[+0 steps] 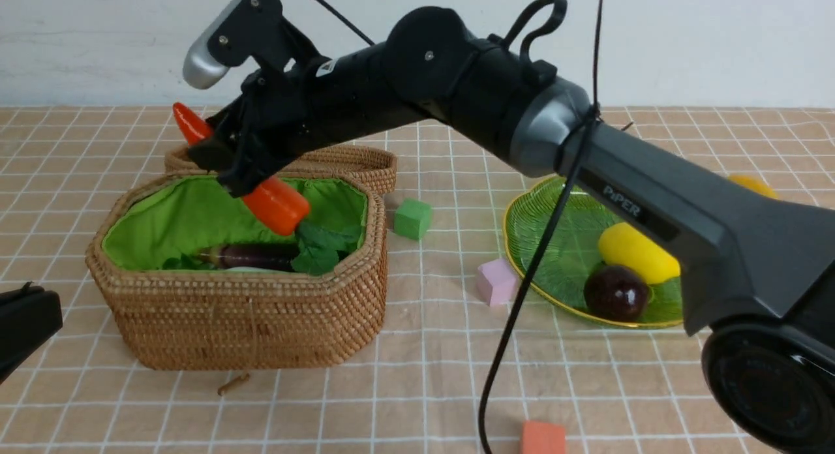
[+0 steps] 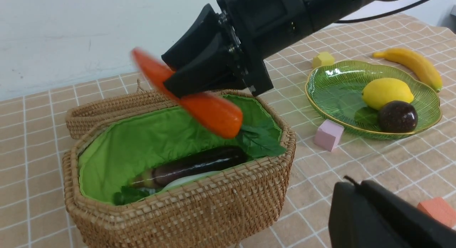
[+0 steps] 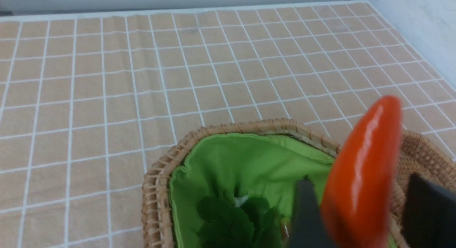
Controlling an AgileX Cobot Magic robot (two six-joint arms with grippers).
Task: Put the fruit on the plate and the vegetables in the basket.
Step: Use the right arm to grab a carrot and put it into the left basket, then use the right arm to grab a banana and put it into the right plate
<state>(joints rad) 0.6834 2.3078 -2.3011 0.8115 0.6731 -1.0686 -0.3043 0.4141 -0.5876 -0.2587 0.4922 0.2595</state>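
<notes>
Nearest in the front view, the right arm reaches toward 10 o'clock, with the right gripper (image 1: 228, 170) above the basket (image 1: 248, 317) and the carrot (image 1: 277, 206) between its jaws. The lemon (image 1: 636, 252) and mangosteen (image 1: 616, 292) lie on the plate (image 1: 548, 232); the banana (image 1: 753, 183) lies off it at 2 o'clock. At 8 o'clock, the left gripper (image 1: 26, 323) is pressed together.

Left wrist view: the eggplant (image 2: 199, 162) and radish (image 2: 188, 178) lie in the basket, and the carrot is blurred.

Right wrist view: the jaws stand apart with a gap beside the carrot, so it looks loose, not clamped.

I judge 4 of 6 placed; the carrot and banana are left.

Orange-red carrot (image 1: 277, 206), green-lined brown wicker basket (image 1: 248, 323), beige white-gridded tablecloth (image 1: 424, 376), green gold-rimmed plate (image 1: 574, 258)
</notes>
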